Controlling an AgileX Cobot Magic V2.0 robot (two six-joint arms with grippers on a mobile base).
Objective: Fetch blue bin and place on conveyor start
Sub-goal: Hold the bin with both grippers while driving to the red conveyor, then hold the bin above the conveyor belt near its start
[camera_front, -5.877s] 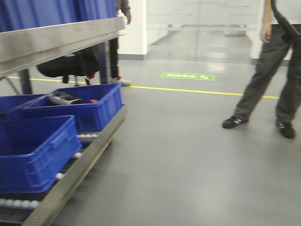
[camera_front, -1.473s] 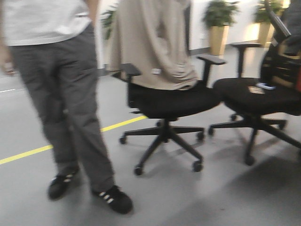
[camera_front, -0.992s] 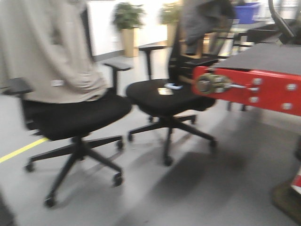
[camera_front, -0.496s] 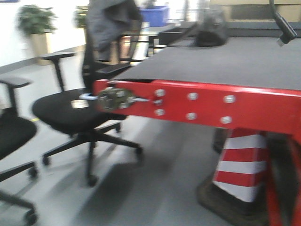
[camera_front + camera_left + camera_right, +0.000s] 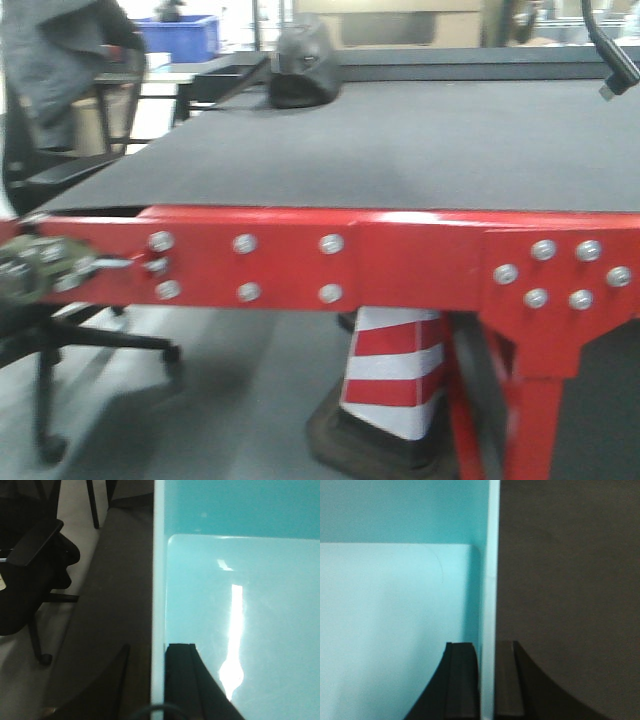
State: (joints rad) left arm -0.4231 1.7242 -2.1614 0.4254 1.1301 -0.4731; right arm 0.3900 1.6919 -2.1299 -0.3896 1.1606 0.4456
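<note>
Bin [image 5: 240,605]: pale aqua tub with smooth walls, held between the two arms over the dark belt; glossy floor with a bright streak of glare in the left wrist view; out of sight in the front view.
Left gripper [image 5: 157,652]: narrow, clamped on the bin's left wall, one black finger [image 5: 182,680] inside the tub, the other outside against the rim.
Right gripper [image 5: 487,650]: narrow, clamped on the bin's right wall, one finger inside, the other outside above the belt.
Belt [image 5: 400,140]: wide, dark grey, textured, running from the near red frame to the far end; seen just beside both bin walls in the wrist views.
Contact of bin and belt: cannot tell, underside hidden.
Frame [image 5: 400,260]: glossy red plate across the near end of the belt, with a red leg going down at the right.
Bolts [image 5: 331,243]: silver, in pairs along the plate, with a cluster at the right.
Cone [image 5: 395,385]: red and white stripes, dark base, on the grey floor under the belt, behind the frame.
Chair [image 5: 30,580]: black, on castors, left of the belt.
Lump [image 5: 305,65]: dark, rounded, on the far part of the belt; too blurred to name.
Crate [image 5: 180,35]: dark blue, far left, beyond the belt.
Cable [image 5: 605,50]: black, at the top right of the front view.
</note>
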